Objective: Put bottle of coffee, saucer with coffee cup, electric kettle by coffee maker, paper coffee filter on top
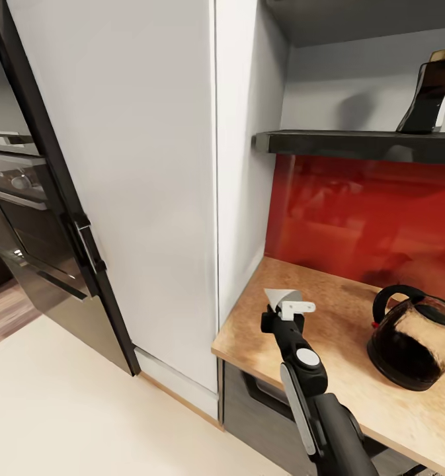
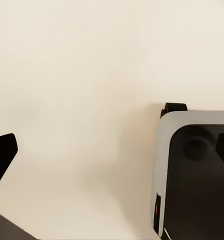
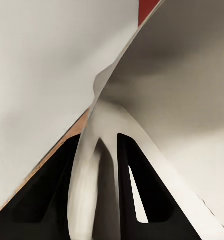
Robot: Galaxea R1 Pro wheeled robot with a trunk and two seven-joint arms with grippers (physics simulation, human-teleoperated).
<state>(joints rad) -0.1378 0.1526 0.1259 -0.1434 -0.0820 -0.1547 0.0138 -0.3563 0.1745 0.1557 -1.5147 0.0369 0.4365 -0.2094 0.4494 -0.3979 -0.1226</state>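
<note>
Tall white cabinet [image 1: 136, 165], red backsplash [image 1: 374, 218] (glossy), cream floor [image 1: 63, 410].

Right arm reaching forward and up from lower edge of head view, black forearm links angling toward wrist with round white cap. Right gripper [image 1: 283, 305] sitting at arm's tip, white bracket jutting sideways. Its 2 fingers [image 3: 84, 185] lying close together in right wrist view, pinching thin white paper coffee filter [image 3: 166, 100] curling up between them. Left gripper showing as dark finger tip [image 2: 2, 157] at edge of left wrist view; jaw state not readable.
</note>
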